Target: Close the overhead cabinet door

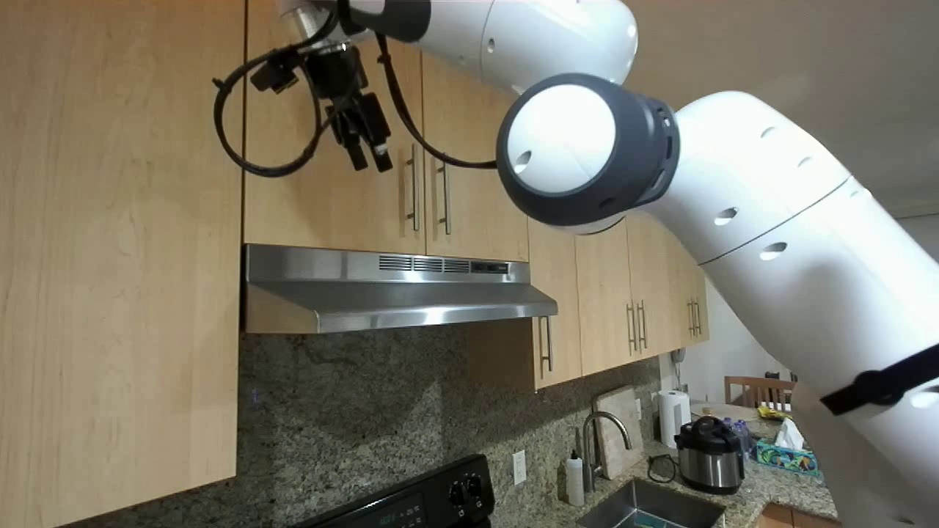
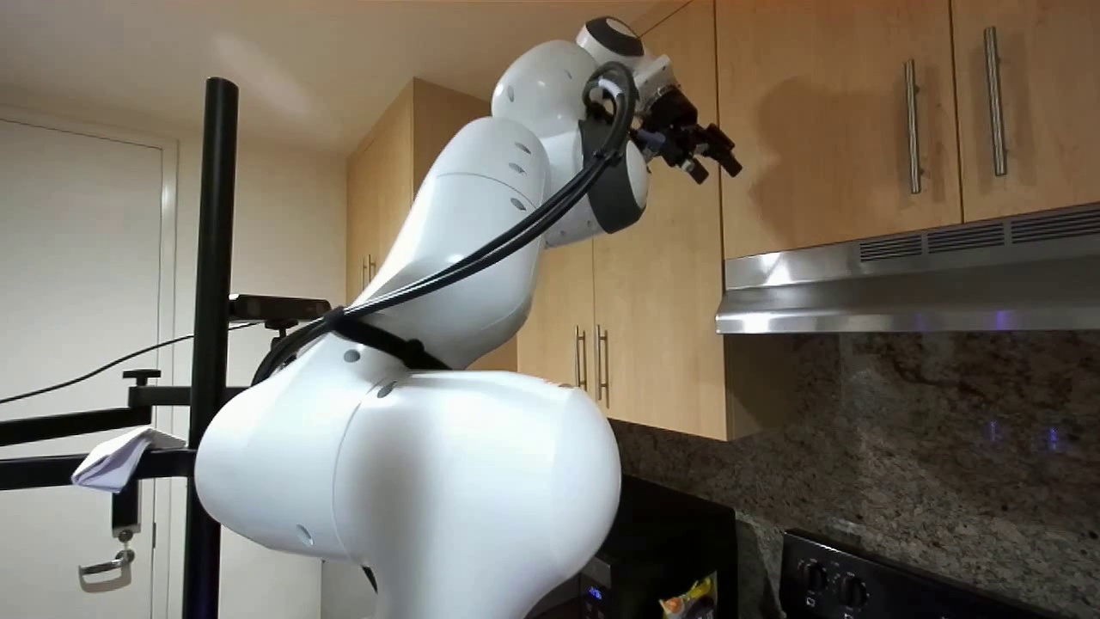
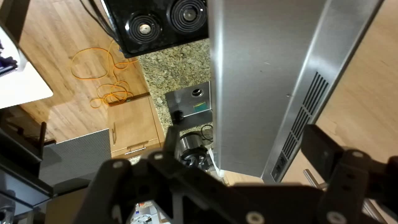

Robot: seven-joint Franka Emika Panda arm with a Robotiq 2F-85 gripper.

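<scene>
The overhead cabinet door (image 1: 323, 198) is a short light-wood door above the range hood, with a steel bar handle (image 1: 414, 187) along its right edge. It also shows in an exterior view (image 2: 825, 146). It looks flush with the twin short door (image 1: 477, 191) on its right. My gripper (image 1: 372, 163) is in front of this door, left of the handle, pointing down; it shows also in an exterior view (image 2: 715, 168). In the wrist view its fingers (image 3: 245, 146) are wide apart with nothing between them. A bar handle at lower right is partly hidden behind a finger.
A steel range hood (image 1: 396, 293) juts out below the door. A taller light-wood door (image 1: 117, 257) stands at the left. A stove (image 3: 161, 25), a sink (image 3: 189, 102) and a cooker (image 1: 710, 455) are below. A black pole (image 2: 215, 344) stands behind the arm.
</scene>
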